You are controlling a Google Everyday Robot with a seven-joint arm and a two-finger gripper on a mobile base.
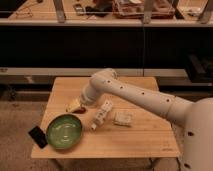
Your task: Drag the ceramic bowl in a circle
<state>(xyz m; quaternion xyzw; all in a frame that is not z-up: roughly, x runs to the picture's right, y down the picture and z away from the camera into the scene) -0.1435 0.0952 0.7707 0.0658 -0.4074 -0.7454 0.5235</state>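
Near left of the wooden table: the ceramic bowl sits upright by the near-left corner, green, with a pale centre. A flat black item lies at its left, at the table's edge, and whether the two touch cannot be told.

Mid-table: a small white bottle-like object lies on its side right of the bowl. A pale packet lies just right of that.

The gripper is just beyond the bowl's far rim, angled down and left, with its claw spread and nothing held. It appears to be apart from the bowl. A small reddish item lies just below the gripper's tip.

The white arm runs from the robot's body at the near right, across the table, to a bend above the table's far part.

Far side – dark shelving, contents unclear.
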